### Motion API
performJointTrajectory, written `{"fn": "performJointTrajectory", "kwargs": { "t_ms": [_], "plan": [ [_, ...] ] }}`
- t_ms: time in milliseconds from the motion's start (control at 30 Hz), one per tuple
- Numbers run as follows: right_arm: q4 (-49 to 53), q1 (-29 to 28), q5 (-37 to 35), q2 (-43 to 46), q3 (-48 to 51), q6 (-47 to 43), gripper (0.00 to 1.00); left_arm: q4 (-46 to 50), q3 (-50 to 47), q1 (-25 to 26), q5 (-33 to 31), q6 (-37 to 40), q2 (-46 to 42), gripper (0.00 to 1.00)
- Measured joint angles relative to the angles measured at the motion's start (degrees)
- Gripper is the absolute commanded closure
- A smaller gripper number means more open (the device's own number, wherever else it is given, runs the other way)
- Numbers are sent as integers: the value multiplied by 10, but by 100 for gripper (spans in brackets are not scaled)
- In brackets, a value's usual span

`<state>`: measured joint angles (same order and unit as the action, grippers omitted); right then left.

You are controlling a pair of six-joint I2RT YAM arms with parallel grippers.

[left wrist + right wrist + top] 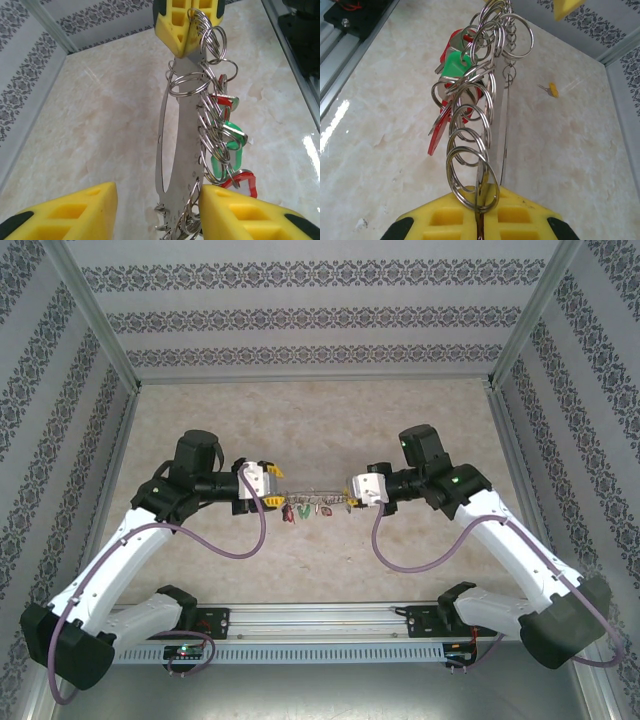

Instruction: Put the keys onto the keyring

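left wrist: left gripper (158, 200) fingers (87, 207) parted, keyring (187, 150) bottom cut off.

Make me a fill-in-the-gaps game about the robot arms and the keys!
1. The right gripper is squeezed ____ on the keyring.
2. The left gripper has its jaws ____, one on each side of the keyring.
3. A loose key lying on the table has a ____ tag.
4. Next to the red tags on the keyring hangs a ____ tag.
Missing words: shut; open; yellow; green.
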<state>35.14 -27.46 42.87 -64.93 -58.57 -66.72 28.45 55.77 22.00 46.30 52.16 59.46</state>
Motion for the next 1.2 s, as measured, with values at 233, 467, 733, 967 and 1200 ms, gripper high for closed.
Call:
{"fn": "performJointTrajectory", "kwargs": {
  "t_ms": [233,467,733,967,1200],
  "plan": [
    [-39,-23,-50,17,21,-19,100,12,0,2,0,41,10,54],
    [-73,-23,-66,18,29,-16,100,19,0,16,-2,75,35,51],
    [-88,-23,-64,15,29,-10,100,22,0,17,-5,89,40,62],
    [-88,-23,-64,3,29,-8,100,22,0,17,-13,94,40,71],
    [-88,-23,-57,-5,29,8,100,22,0,17,-17,94,40,66]
  ]
}}
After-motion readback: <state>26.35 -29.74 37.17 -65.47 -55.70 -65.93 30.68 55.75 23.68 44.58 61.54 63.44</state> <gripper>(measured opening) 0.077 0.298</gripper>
